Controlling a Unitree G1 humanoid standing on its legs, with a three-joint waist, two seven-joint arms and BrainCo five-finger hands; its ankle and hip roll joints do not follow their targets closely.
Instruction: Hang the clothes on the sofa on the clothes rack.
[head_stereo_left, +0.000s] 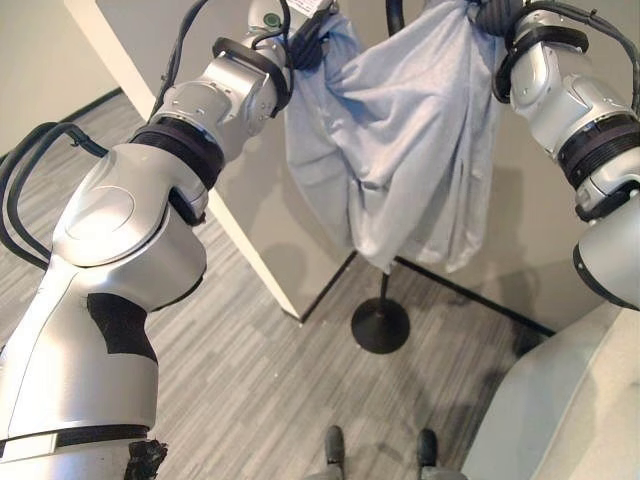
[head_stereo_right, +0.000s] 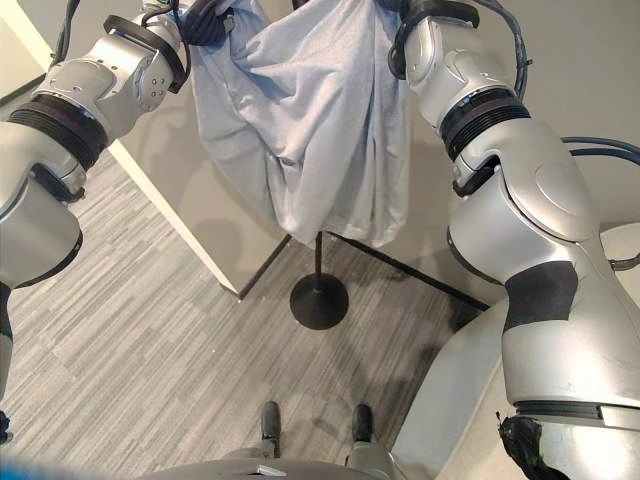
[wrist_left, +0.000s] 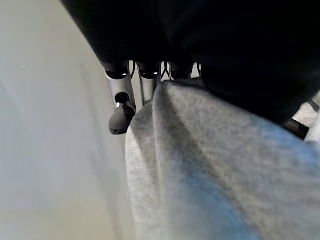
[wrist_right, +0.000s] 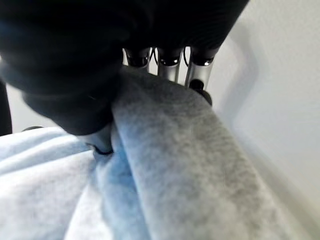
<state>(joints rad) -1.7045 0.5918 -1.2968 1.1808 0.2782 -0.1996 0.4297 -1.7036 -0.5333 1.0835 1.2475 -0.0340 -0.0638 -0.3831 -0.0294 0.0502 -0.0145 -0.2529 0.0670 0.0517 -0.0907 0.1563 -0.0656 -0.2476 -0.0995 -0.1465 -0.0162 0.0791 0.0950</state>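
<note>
The pale blue-grey garment (head_stereo_left: 400, 140) hangs soft and light in front of the clothes rack (head_stereo_left: 380, 322), stretched between both hands. The left hand (wrist_left: 122, 107) and right hand (wrist_right: 172, 67) each seem clamped on a bunched upper edge, the sensible hold for limp cloth.

Garment (head_stereo_left: 400, 150) pale blue-grey; rack base (head_stereo_left: 380, 325) black; floor (head_stereo_left: 250, 370) grey streaked

text: none legible | labels: white one on left arm | numbers: none | signs: none
</note>
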